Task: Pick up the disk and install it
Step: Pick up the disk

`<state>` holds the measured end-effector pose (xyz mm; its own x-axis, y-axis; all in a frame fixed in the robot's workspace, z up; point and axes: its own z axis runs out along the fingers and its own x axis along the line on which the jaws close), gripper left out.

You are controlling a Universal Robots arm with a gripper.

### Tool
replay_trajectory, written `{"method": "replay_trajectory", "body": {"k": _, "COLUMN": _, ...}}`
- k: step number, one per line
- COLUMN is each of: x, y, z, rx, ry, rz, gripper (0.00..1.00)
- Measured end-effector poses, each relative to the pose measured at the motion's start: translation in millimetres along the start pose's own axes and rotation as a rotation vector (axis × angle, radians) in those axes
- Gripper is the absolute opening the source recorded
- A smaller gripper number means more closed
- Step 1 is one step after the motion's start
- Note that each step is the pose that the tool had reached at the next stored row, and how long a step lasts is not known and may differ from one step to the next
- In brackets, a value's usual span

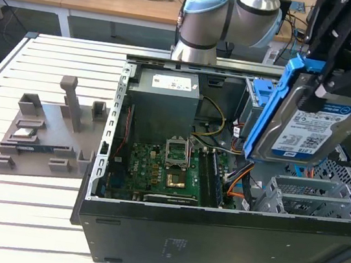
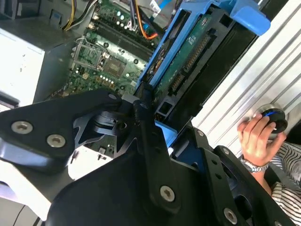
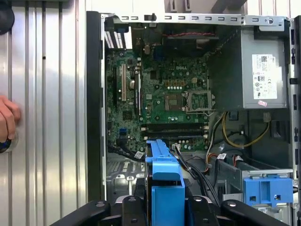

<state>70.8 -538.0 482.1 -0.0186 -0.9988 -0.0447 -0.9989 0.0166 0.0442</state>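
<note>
HDD (image 1: 307, 124): silver 3.5" drive w/ white-and-blue label and blue side rails. It is held in the air over the drive-bay end of the open PC case (image 1: 212, 241). It is tilted steeply on edge, label side out in the exterior view. The second wrist view shows its green PCB side (image 2: 188, 61). We cannot tell whether its lower edge touches anything in the case.

Gripper (image 1: 323, 83): black fingers pinch the HDD at its upper end, pressed against the drive between the blue rails. UR arm (image 1: 224, 14) stands behind the case.

Inside the case:
- drive cage w/ blue latch (image 1: 261, 91), just beside the HDD, at the same end
- grey PSU (image 1: 167, 101) in the corner at the opp. end
- green motherboard (image 1: 157, 168) on the case floor, CPU socket (image 1: 175, 180) near its middle
- orange, yellow and black cables btw. motherboard and cage

Outside the case:
- slatted metal table (image 1: 20, 214) under it
- grey parts fixture (image 1: 44, 133) on the table, beside the PSU end
- a person's hand (image 2: 256, 136), watch on the wrist, resting on a round black-and-blue object (image 2: 274, 117) on the table, alongside the case's black side wall
</note>
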Motion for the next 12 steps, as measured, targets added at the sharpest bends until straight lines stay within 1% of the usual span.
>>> {"method": "replay_trajectory", "body": {"k": 3, "x": 1.8, "y": -16.6, "z": 2.6, "rx": -0.0009, "ry": 0.0008, "rz": 0.000, "gripper": 0.36}}
{"method": "replay_trajectory", "body": {"k": 7, "x": 3.7, "y": -28.1, "z": 5.2, "rx": -0.0012, "ry": 0.0020, "rz": 0.000, "gripper": 0.36}}
{"method": "replay_trajectory", "body": {"k": 8, "x": 5.2, "y": -33.0, "z": 6.4, "rx": -0.0013, "ry": 0.0020, "rz": 0.000, "gripper": 0.36}}
{"method": "replay_trajectory", "body": {"k": 10, "x": 8.1, "y": -37.2, "z": 7.2, "rx": -0.0014, "ry": 0.0021, "rz": 0.000, "gripper": 0.36}}
{"method": "replay_trajectory", "body": {"k": 12, "x": 13.5, "y": -43.6, "z": 8.7, "rx": -0.0015, "ry": 0.0022, "rz": 0.000, "gripper": 0.36}}
